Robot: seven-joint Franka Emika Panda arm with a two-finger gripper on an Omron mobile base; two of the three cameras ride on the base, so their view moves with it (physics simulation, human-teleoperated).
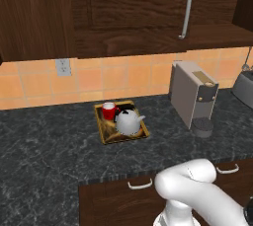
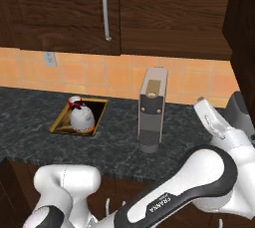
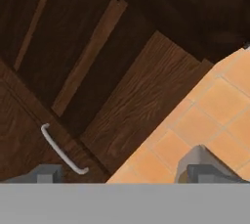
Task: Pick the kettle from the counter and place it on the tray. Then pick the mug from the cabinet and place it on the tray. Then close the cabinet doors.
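Hand view first: the gripper (image 3: 124,174) has its two dark fingertips (image 3: 46,174) spread wide at the bottom of the picture, nothing between them, nothing touched. Past them, at a slant, runs the dark brown cabinet (image 3: 141,100) with a wooden shelf edge (image 3: 88,56) showing inside, one cabinet door (image 3: 24,135) with its light-grey bar handle (image 3: 61,149) just off the left fingertip, and orange wall tiles (image 3: 205,115) off the right one. Over to the right base view, and the arm (image 2: 199,177) sweeps from the lower left across the bottom, elbow bent, then climbs at the right edge with the wrist (image 2: 211,117) angled up towards the wall cabinets. In the left base view the white shoulder (image 1: 190,180) bulges at the lower right. On the dark marbled bench (image 1: 49,141) sits the tray (image 1: 106,133), and both pieces are on it: the kettle (image 1: 129,121) upright near the front, spout to the right, and the red mug (image 1: 109,110) just behind it, close beside it. The boxy grey coffee machine (image 1: 192,94) stands to the right of the tray, well apart. Above, a closed door with a long vertical bar handle (image 1: 186,8).
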